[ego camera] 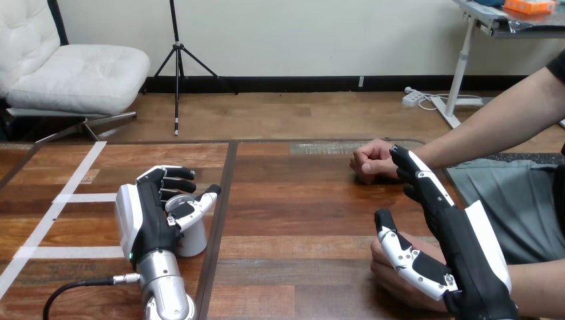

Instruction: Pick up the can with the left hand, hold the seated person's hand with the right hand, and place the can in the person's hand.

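A white can (191,235) stands on the wooden table (293,220) at the left. My left hand (150,220) is wrapped round it: the fingers (178,179) curl behind its top and the thumb (200,200) lies across its front. At the right, my right hand (460,233) reaches forward with straight fingers (416,170). Its thumb (400,250) rests over the person's near hand (393,277), which lies on the table beneath my palm. The person's far hand (370,160) is a fist on the table, just beside my right fingertips.
White tape lines (73,198) cross the table's left part. A dark seam (223,200) runs down the table beside the can. The person's forearm (493,127) comes in from the upper right.
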You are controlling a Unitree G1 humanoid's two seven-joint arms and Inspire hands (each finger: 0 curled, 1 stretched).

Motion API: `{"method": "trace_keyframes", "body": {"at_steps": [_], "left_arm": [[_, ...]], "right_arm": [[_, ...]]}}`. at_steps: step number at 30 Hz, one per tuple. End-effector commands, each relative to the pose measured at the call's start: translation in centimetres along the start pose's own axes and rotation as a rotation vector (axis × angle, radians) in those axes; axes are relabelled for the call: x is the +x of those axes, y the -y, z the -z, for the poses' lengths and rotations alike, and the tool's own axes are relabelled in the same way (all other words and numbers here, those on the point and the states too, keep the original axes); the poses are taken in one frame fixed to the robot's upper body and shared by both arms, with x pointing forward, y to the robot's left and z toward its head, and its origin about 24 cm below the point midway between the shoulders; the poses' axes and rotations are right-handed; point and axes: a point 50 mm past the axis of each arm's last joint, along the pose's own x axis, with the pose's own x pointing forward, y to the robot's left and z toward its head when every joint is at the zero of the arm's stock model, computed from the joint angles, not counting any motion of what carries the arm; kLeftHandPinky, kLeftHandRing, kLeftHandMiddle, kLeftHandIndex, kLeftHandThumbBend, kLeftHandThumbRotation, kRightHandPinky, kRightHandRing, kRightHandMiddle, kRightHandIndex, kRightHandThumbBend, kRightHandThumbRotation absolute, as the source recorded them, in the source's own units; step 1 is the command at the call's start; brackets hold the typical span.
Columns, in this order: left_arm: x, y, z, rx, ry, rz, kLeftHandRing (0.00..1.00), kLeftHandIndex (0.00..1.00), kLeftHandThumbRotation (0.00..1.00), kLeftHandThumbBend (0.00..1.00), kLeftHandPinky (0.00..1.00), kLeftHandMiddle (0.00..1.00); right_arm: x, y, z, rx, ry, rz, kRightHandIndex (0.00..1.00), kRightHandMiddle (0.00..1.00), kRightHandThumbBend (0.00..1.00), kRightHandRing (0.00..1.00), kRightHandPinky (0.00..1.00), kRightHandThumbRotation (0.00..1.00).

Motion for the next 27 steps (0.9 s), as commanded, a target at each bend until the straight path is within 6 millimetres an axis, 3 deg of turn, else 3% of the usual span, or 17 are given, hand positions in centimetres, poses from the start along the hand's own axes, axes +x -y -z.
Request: {"method": "trace_keyframes", "body": {"at_steps": [1, 27], "left_arm": [[1.1, 0.0, -2.0, -0.031, 0.091, -0.017, 0.46, 0.49, 0.0, 0.67, 0.44, 0.49], [1.3, -0.2, -3.4, -0.077, 0.165, -0.036, 0.46, 0.49, 0.0, 0.67, 0.44, 0.49]], "right_arm": [[0.7, 0.4, -1.2, -0.011, 0.073, 0.015, 0.93, 0.95, 0.16, 0.95, 0.94, 0.17], [0.9, 0.2, -1.2, 0.006, 0.072, 0.011, 0.94, 0.96, 0.16, 0.96, 0.94, 0.2]]}}
